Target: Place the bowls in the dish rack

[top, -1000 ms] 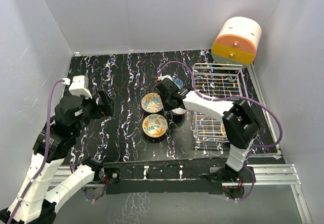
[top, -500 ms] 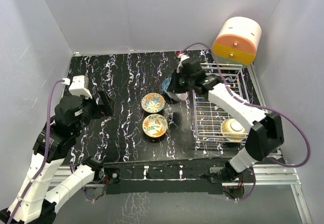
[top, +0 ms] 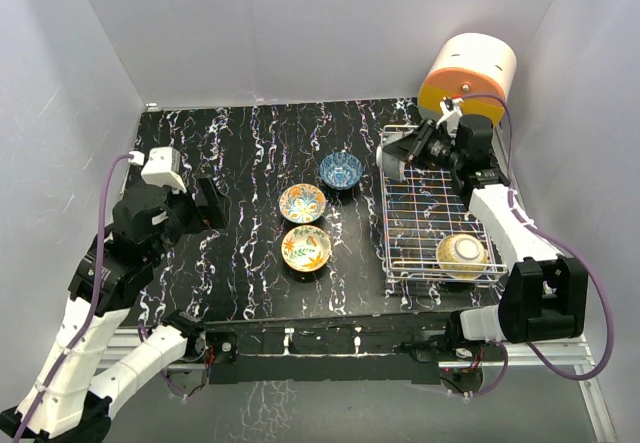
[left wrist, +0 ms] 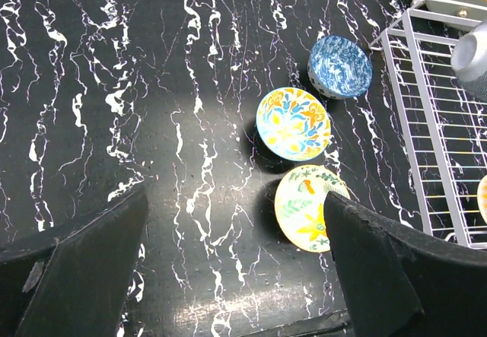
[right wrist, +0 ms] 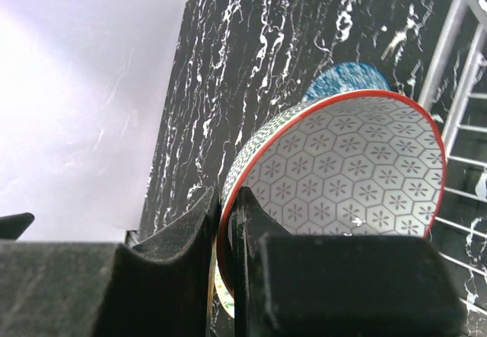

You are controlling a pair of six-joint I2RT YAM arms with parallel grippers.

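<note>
Hexagon-patterned red-rimmed ceramic bowl (right wrist: 350, 170) clamped in right gripper (right wrist: 227, 208); left gripper (left wrist: 236, 197) spread; black white-veined tabletop (top: 240, 153) enclosed by pale walls (top: 280, 33).

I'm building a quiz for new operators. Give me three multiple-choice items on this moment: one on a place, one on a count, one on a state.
1. Where in the dish rack does the loaded bowl sit? A near-right corner; B far-left corner; C centre.
2. How many bowls stand on the table? A two; B three; C five.
3. The right gripper is: A open, empty; B shut on a hexagon-patterned bowl; C shut on rack wire.
Key: A, it lies in the near-right corner; B, the blue bowl, orange-blue bowl and yellow bowl; B, its fingers pinch the red rim.
</note>
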